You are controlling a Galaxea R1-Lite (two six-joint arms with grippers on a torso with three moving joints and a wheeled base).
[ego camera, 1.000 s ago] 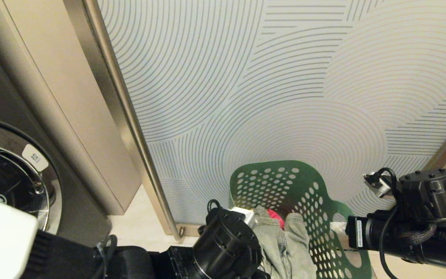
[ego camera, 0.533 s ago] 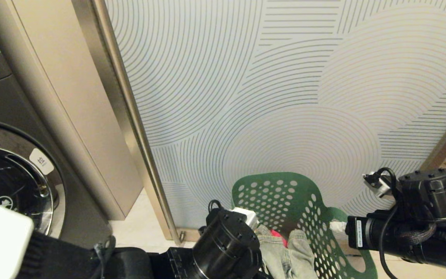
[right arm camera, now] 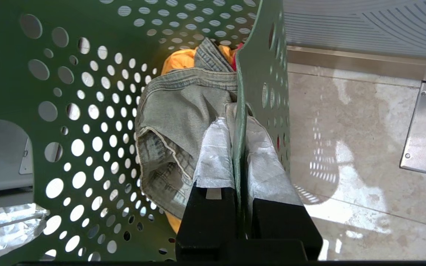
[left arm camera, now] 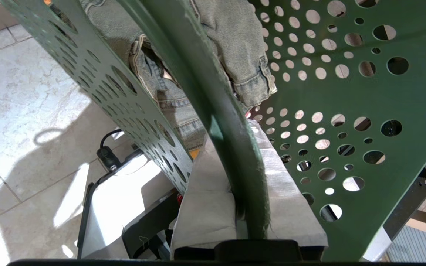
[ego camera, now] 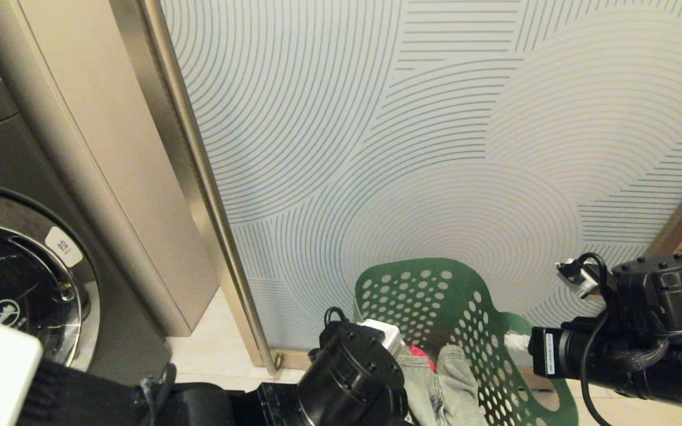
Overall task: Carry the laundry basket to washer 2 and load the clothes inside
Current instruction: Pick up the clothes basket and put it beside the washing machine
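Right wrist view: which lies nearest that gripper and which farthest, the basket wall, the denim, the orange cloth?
1. The laundry basket wall, clamped by the right gripper.
2. Denim piece, inside, beside the fingers.
3. Orange cloth, behind the denim.

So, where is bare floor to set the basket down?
Bare tiles lie between the washer and the patterned panel, left of the laundry basket. More bare tile lies along the panel's metal base. Inside the basket it is crowded with the clothes.

Right gripper [right arm camera: 239,147] fingers [right arm camera: 216,159] clamped on laundry basket [right arm camera: 257,66] rim, denim [right arm camera: 183,114] inside, tiled floor [right arm camera: 346,122]
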